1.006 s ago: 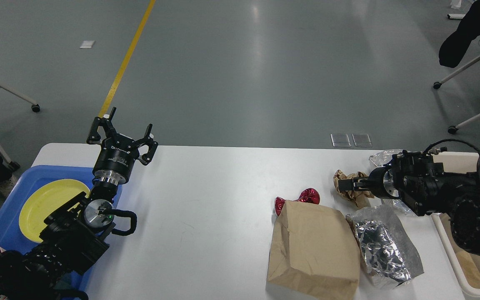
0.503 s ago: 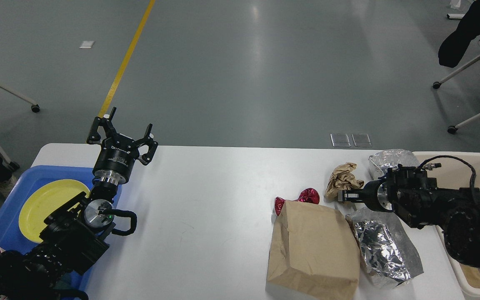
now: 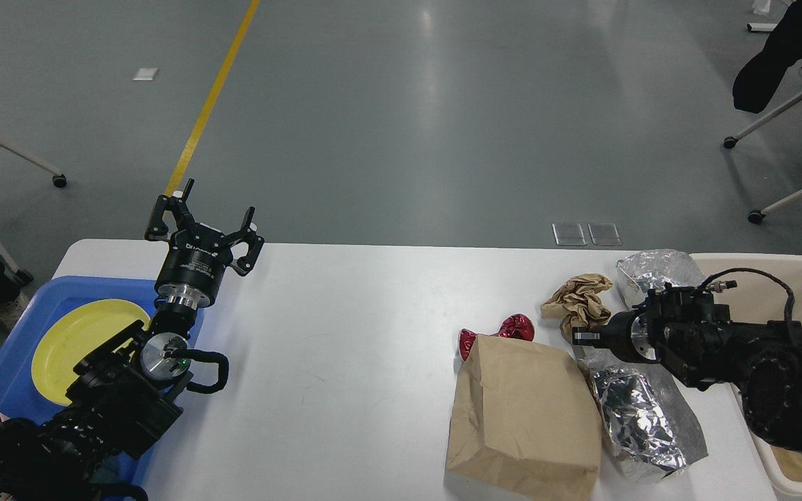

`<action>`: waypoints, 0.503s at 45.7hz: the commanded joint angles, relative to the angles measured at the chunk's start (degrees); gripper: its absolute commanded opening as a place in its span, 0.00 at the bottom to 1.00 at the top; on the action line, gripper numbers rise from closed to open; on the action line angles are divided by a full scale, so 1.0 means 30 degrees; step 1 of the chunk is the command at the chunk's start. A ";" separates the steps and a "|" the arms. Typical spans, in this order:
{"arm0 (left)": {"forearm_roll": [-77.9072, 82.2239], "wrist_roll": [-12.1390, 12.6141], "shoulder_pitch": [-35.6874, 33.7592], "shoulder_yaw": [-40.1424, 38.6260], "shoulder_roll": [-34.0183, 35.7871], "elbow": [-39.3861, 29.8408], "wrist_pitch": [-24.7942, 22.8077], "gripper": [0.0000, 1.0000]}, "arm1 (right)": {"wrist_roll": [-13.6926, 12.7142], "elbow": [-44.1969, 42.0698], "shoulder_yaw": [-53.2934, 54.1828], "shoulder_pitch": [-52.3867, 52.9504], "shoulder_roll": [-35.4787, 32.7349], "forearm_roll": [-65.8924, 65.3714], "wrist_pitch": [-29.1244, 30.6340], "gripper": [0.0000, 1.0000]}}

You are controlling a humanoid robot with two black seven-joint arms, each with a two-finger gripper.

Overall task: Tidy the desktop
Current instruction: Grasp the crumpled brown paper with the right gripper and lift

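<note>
1. Lying nearest on the big white desktop [image 3: 345, 362] is a flat brown paper bag [image 3: 523, 410], with a shiny crinkled silver foil bag [image 3: 645, 410] touching its right side.
2. A small shiny red foil wrapper [image 3: 512, 327] peeks out from behind the top of the paper bag.
3. At the left edge sits a blue plastic tray [image 3: 39, 299] holding a round yellow plate [image 3: 81, 341].
4. At the right edge sits a cream plastic bin [image 3: 770, 271].
5. The right gripper [image 3: 585, 338] points left, just below a crumpled brown paper ball [image 3: 578, 299]. It looks small and dark, and its fingers are together.
6. Another lump of silver foil [image 3: 651, 275] lies between the paper ball and the bin.
7. The left gripper [image 3: 202, 223] is raised over the far left edge of the desktop, its fingers spread wide with nothing between them.
</note>
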 commanded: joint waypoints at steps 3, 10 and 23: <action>0.0000 0.0000 0.0000 0.0000 0.0000 0.0000 0.0001 0.96 | 0.0000 0.0030 0.0010 0.0150 -0.0177 0.0000 0.0059 0.00; 0.0000 0.0000 0.0000 0.0000 0.0000 0.0000 0.0001 0.97 | 0.0000 0.0235 0.0010 0.0500 -0.0645 0.0000 0.0934 0.00; 0.0000 0.0000 0.0000 0.0000 0.0000 0.0000 0.0001 0.97 | 0.0030 0.1464 0.0244 0.4161 -0.3017 0.0000 0.6853 0.00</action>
